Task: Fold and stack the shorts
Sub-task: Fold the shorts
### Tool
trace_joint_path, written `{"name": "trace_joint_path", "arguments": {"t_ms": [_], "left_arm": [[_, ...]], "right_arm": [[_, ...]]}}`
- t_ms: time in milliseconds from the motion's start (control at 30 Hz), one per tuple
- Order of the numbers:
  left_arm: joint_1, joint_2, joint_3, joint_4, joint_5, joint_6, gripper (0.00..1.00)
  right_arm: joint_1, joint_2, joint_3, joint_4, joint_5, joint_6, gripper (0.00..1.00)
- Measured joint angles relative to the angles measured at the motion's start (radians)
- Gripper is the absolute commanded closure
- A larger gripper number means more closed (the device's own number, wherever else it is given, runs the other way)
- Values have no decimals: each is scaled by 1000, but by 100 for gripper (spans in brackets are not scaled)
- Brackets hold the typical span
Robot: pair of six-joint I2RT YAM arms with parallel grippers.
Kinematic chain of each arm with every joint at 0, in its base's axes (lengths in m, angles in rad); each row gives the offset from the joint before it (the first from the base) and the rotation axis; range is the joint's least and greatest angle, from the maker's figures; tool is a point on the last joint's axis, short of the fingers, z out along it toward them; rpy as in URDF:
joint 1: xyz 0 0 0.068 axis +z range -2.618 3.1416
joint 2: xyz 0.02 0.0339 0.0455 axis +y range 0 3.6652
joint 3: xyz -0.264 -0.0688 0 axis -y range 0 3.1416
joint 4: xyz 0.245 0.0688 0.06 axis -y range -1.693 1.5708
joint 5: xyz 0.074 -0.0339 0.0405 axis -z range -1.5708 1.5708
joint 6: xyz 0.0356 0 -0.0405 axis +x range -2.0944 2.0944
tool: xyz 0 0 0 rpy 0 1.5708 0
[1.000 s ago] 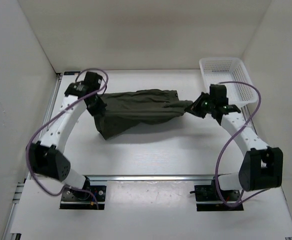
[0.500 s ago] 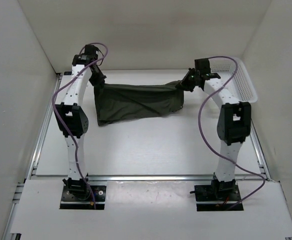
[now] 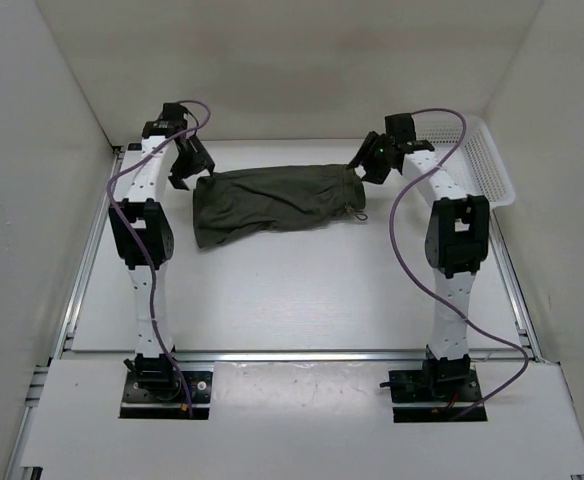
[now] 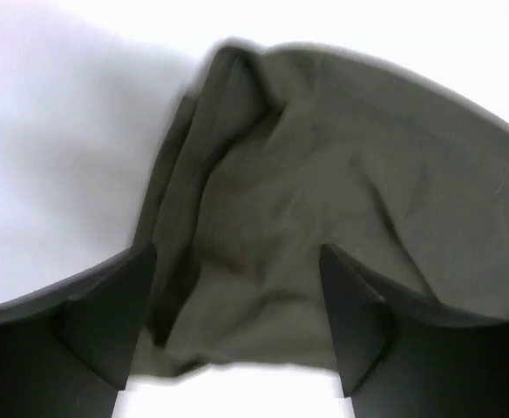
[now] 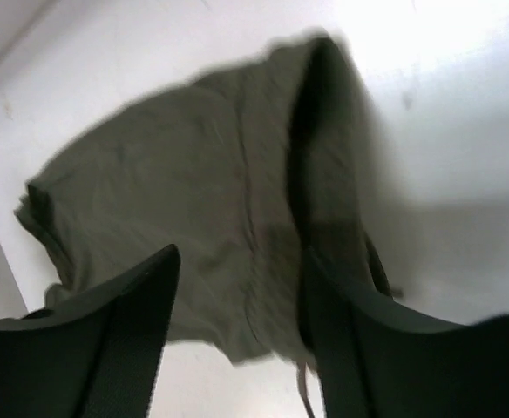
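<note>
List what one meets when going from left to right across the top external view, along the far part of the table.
left gripper → shorts → right gripper → white basket

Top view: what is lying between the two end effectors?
The shorts lie on the table between the left end effector and the right end effector, as the top view shows.

Soft, matt, creased cloth shorts (image 3: 272, 200) on smooth table (image 3: 292, 290).
</note>
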Motion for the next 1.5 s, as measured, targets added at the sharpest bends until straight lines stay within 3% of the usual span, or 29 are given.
{"name": "trace_joint_path", "arguments": {"t_ms": [33,67,100,133,200,300,433,567,633,667,700,800,867,933,967,1000,1300,1333,1367,1433,1467,1500], "left_arm": [[0,-33,-47,1,1,-1,39],[0,-79,-111,6,2,10,38],[0,-122,-169,4,9,19,32],[0,-164,-222,6,21,26,1],[0,-243,-329,22,46,34,0],[-5,-304,-438,33,71,37,0],[-8,-275,-511,51,77,39,0],[-10,-206,-523,76,77,33,23],[-11,-182,-521,86,77,24,65],[-13,-174,-519,90,77,23,81],[-13,-171,-518,93,77,25,90],[-19,-171,-502,90,76,28,90],[-24,-173,-493,89,75,29,90],[-27,-181,-493,80,68,29,90],[-27,-188,-493,72,64,30,90],[-28,-197,-494,63,62,31,90],[-29,-487,-759,82,66,37,90],[-29,-501,-785,85,69,37,85],[-29,-509,-811,94,72,38,51],[-29,-507,-856,100,79,48,5],[-29,-505,-882,103,83,45,0],[-29,-503,-906,105,86,40,0]], "right_arm": [[0,-28,-40,-5,4,-7,40],[0,-62,-92,-2,10,-15,38],[1,-87,-129,-7,16,-21,30],[1,-110,-164,-6,18,-27,24],[1,-137,-214,-3,16,-42,16],[1,-147,-267,4,0,-51,15],[1,-146,-315,-2,-21,-51,15],[1,-145,-317,4,-36,-51,15],[1,-139,-317,10,-40,-51,15],[1,-134,-316,14,-42,-50,15],[1,-124,-314,17,-45,-48,15],[1,-80,-294,18,-61,-43,21],[4,-44,-277,19,-70,-41,38],[9,-14,-259,18,-77,-37,62],[10,-3,-251,20,-79,-31,87],[11,5,-247,23,-82,-28,97],[27,0,-254,54,-72,-9,100],[27,-2,-256,55,-72,-9,100],[27,-5,-261,58,-71,-9,100],[29,-11,-267,59,-68,-10,82],[29,-11,-267,60,-66,-10,66],[30,-13,-267,61,-64,-8,41]]}}
